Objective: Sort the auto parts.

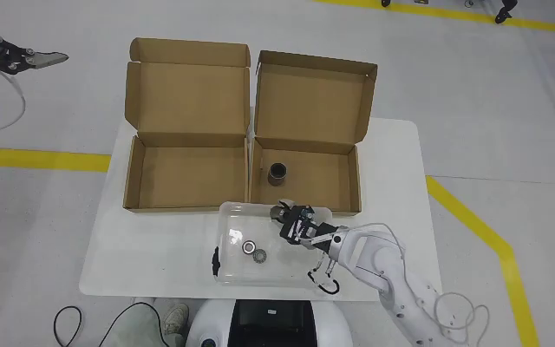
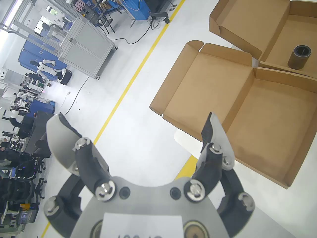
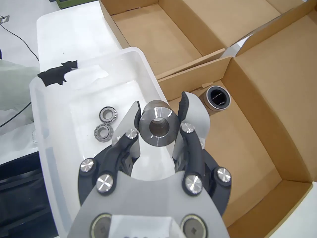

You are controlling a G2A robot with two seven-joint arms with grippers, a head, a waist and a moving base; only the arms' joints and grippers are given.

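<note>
right wrist view: the steel sleeve is clamped between the right jaws. its bored end face is turned back toward the wrist and its long axis runs out along the jaws. it hangs over the far rim of the clear bin, just short of the right box. a dark bushing sits in that box, and two bearings lie side by side in the bin. top view has the right arm slanting in over the desk's near right corner. the left jaws are spread wide, off the desk's left side above the floor.
</note>
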